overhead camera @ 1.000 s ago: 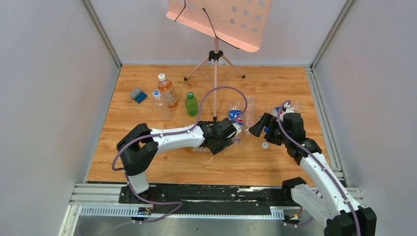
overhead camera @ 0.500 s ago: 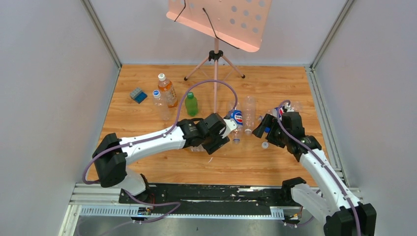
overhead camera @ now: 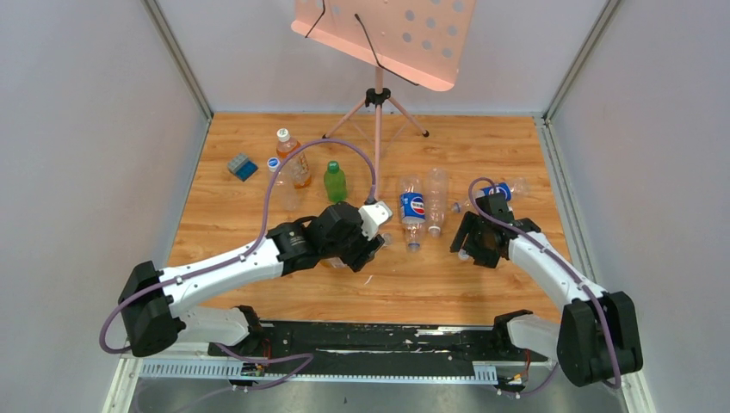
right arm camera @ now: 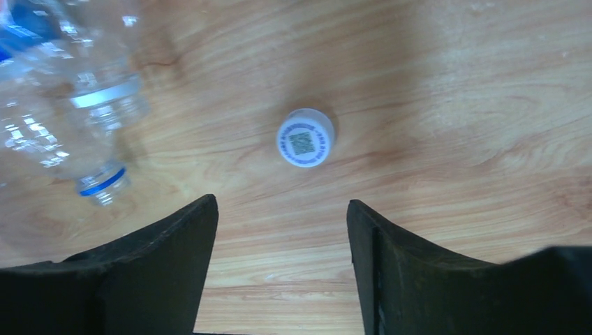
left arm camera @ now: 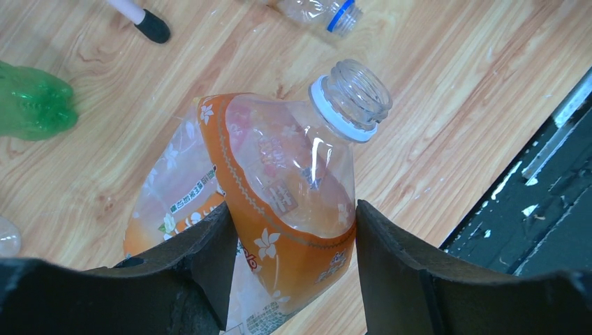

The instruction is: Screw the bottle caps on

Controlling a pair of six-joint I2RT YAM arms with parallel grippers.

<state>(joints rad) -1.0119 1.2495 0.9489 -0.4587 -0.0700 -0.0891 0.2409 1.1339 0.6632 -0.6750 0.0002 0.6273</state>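
Top view: the left gripper [overhead camera: 360, 245] is stretched out mid-table, with a pink music stand [overhead camera: 377, 103] and a green bottle [overhead camera: 334, 182] standing behind it and a Pepsi bottle [overhead camera: 412, 209] lying just to its right. The right gripper [overhead camera: 469, 248] is low beside that.

Left wrist: the jaws are pinching the orange-labelled bottle [left arm camera: 286, 174], its neck bare.

Right wrist: the fingers are spread. The white cap [right arm camera: 305, 137] lies on the table [right arm camera: 454, 105] just beyond the tips, and a clear bottle [right arm camera: 91, 132] crowds the left side.

A second ago the right gripper stood off and wider; now it's down over the cap. The left arm has risen.
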